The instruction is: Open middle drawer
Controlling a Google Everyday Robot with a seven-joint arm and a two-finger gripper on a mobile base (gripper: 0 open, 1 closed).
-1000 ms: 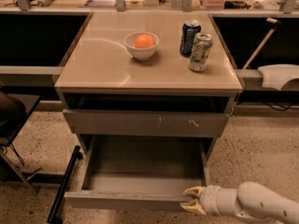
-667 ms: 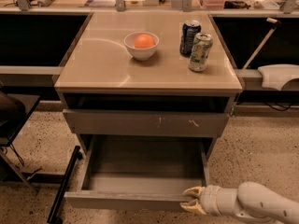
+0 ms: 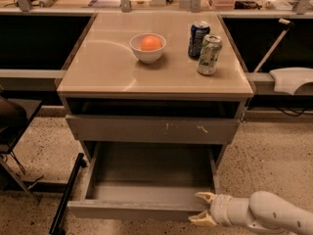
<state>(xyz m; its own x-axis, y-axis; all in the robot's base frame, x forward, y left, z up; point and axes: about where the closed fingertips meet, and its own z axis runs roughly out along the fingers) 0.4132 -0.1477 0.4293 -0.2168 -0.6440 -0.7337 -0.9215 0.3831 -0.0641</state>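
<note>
The middle drawer (image 3: 146, 180) is the plain grey one pulled far out at the bottom of the cabinet. Its shallow box is empty and its flat front panel (image 3: 132, 210) is nearest me. My gripper (image 3: 202, 208) is at the right end of that panel. It is open: one finger (image 3: 206, 197) lies over the panel's top edge inside the drawer, and the other finger (image 3: 198, 220) is in front of the panel. Above it, the larger drawer front with white scratches (image 3: 151, 129) is shut.
On the cabinet top (image 3: 98, 67) stand a white bowl (image 3: 147, 53) holding an orange, a dark blue can (image 3: 198, 39) and a green-white can (image 3: 209, 55). A black bar (image 3: 66, 195) leans at the drawer's left. A chair (image 3: 10, 126) is at far left, and a white arm part (image 3: 292, 80) at right.
</note>
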